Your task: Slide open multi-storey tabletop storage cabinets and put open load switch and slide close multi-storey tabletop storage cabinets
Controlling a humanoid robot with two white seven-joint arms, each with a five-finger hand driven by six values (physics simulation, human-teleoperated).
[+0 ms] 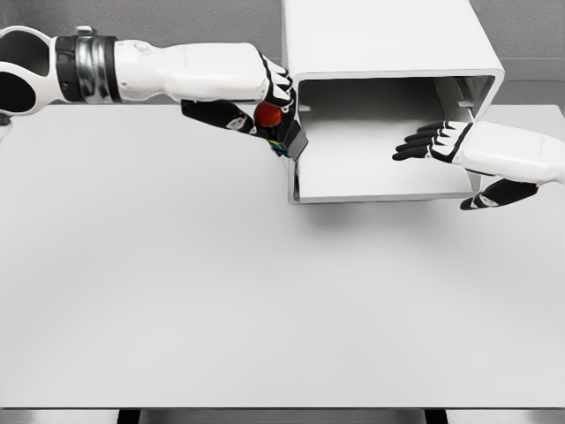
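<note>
Bright, even overhead light; soft shadow beneath the cabinet (388,132); sharp, glare-free render.

The broad, pale grey, matte counter (221,300) fills most of the head view, its near edge running along the bottom. Standing directly on it at the far side, right of the middle, is a white box-shaped storage cabinet (380,40) with its drawer (371,190) slid out toward the camera

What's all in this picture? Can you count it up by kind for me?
Robot hands: 2, left hand and right hand
Cabinets: 1, white cabinet with its drawer pulled open
Switches: 1, red-knobbed switch in the left hand
Tables: 1, table
Total: 5
</note>
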